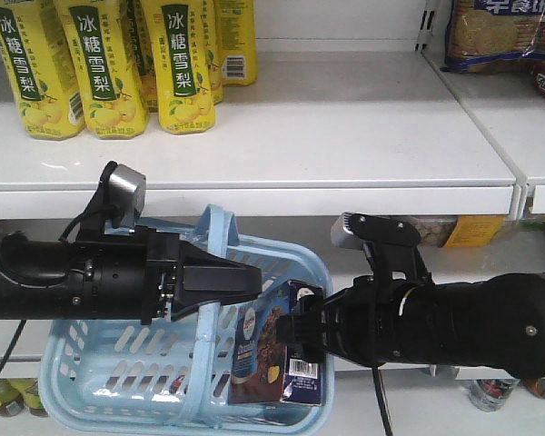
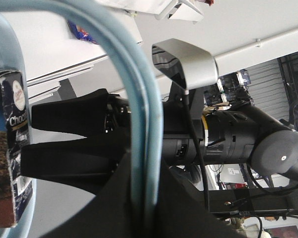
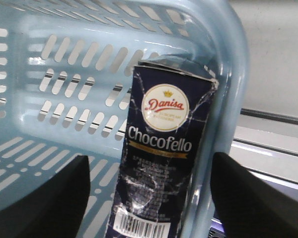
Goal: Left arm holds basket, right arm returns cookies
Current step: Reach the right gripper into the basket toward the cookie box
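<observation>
Cookies (image 3: 159, 163) are standing upright in the basket (image 1: 118, 363), against its wall. Right arm (image 1: 454, 322) jaws are hanging spread either side, gripping nothing. Left arm (image 1: 73, 277) jaws are clamping the handle (image 2: 141, 99). Closing off-centre is risking catching the wall or toppling the carton.

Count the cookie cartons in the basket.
1: the Chocofello carton stands upright by the basket's right wall, between the right gripper's open fingers. Hidden floor areas may hold more.
</observation>
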### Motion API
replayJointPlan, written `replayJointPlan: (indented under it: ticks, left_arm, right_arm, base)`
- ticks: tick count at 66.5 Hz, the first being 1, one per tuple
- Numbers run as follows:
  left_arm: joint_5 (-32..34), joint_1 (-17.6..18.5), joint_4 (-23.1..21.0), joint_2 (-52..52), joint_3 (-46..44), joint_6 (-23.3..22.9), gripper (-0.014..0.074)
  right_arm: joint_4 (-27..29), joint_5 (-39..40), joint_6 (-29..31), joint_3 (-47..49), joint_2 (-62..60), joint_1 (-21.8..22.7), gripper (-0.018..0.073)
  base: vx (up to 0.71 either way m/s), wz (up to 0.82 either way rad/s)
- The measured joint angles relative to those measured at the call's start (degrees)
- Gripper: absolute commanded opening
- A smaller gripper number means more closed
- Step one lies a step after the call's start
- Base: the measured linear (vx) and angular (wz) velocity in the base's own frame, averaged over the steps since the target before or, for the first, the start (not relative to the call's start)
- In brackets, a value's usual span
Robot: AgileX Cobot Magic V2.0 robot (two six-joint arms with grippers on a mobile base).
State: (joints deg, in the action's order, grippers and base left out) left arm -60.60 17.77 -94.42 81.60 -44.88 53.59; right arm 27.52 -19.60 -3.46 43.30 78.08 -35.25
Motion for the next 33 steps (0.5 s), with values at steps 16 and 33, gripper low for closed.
replayJointPlan:
  ticks: [16, 33]
  left_arm:
    - [0.0, 0.0, 0.19, 0.0, 0.0, 0.0, -0.0006]
    - [0.0, 0.0, 0.18, 0.0, 0.0, 0.0, -0.0006]
  right_arm:
    - [0.21, 0.05, 0.0, 0.0, 0.94, 0.0, 0.0501]
    - [0.33, -0.05, 0.0, 0.06, 0.94, 0.0, 0.0501]
  base:
    - [0.0, 0.0]
    - [0.0, 0.0]
